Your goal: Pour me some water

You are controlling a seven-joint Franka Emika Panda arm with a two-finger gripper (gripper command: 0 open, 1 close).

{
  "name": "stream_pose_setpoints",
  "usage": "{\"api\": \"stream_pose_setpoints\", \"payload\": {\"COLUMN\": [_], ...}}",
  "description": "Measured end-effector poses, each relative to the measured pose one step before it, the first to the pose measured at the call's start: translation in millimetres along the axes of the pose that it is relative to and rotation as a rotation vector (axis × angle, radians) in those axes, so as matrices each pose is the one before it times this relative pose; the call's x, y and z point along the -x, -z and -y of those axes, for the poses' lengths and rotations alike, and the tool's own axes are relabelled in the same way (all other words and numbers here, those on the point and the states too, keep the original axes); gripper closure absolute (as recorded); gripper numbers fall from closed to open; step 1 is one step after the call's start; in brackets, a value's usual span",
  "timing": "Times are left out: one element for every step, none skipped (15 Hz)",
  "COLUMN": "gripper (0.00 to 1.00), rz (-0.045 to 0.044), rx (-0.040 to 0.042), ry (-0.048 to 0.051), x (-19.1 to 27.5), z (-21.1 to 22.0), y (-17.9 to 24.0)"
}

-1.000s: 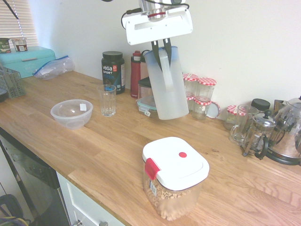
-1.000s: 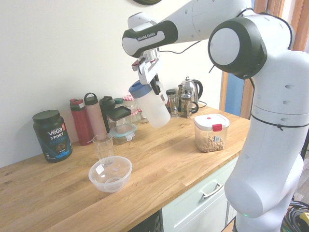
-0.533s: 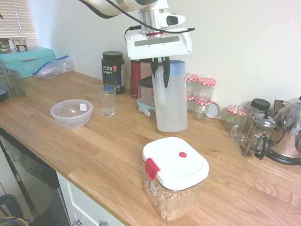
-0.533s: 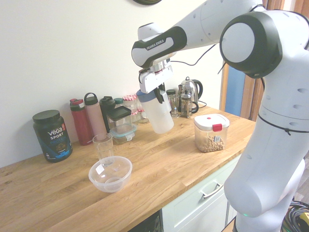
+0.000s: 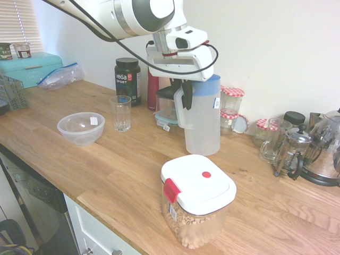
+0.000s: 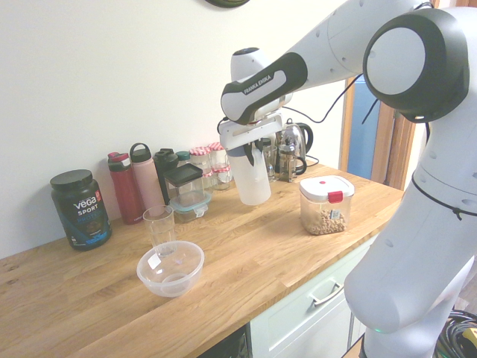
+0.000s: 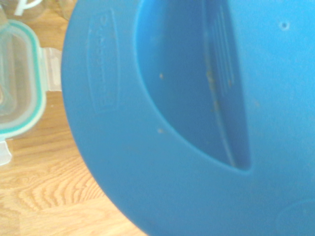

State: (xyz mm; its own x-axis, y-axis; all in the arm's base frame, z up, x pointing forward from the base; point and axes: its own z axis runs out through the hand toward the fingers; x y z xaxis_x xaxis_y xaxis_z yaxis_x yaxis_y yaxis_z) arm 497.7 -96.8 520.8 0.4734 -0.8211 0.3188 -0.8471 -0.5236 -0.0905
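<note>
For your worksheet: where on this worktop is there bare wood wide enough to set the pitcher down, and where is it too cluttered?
Bare wood lies between the plastic bowl and the white-lidded tub, running along the front edge. The pitcher, held by the claw, hangs over another clear strip. The wall side is crowded: bottles, jars, kettle.

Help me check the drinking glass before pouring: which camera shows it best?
The first exterior view shows the drinking glass best: upright on the counter beside the clear bowl, unobstructed and fairly close. The second exterior view shows it too, but the bowl's rim overlaps its base. The wrist view misses it.
</note>
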Motion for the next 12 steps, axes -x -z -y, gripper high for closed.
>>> {"api": "stream_pose_setpoints", "payload": {"gripper": [1.00, 1.00, 1.00, 1.00, 1.00, 1.00, 1.00, 1.00, 1.00, 0.00, 0.00, 0.00], "rz": [0.01045, 0.01391, 0.01104, 0.01451, 0.01489, 0.01327, 0.01179, 0.00747, 0.00376, 0.00063, 0.00062, 0.00058], "rx": [-0.00164, -0.00352, -0.00276, -0.00342, -0.00497, -0.00370, -0.00135, 0.00117, 0.00345, 0.00102, 0.00174, 0.00198], "ry": [-0.00748, -0.00750, -0.00607, -0.00732, -0.00598, -0.00310, -0.00239, -0.00123, -0.00023, -0.00181, -0.00390, -0.00483], "x": [2.76, 2.99, 2.58, 2.41, 1.76, 1.35, 1.50, 1.30, 0.98, -0.41, -1.39, -1.72], "z": [-1.89, -1.29, -1.50, -1.48, -0.74, -0.54, -0.81, -0.81, -0.97, -0.83, -1.41, -1.72], "y": [-1.88, -1.73, -1.05, -1.97, -1.72, -1.96, -2.50, -2.33, -2.24, -0.64, -0.32, -0.24]}}
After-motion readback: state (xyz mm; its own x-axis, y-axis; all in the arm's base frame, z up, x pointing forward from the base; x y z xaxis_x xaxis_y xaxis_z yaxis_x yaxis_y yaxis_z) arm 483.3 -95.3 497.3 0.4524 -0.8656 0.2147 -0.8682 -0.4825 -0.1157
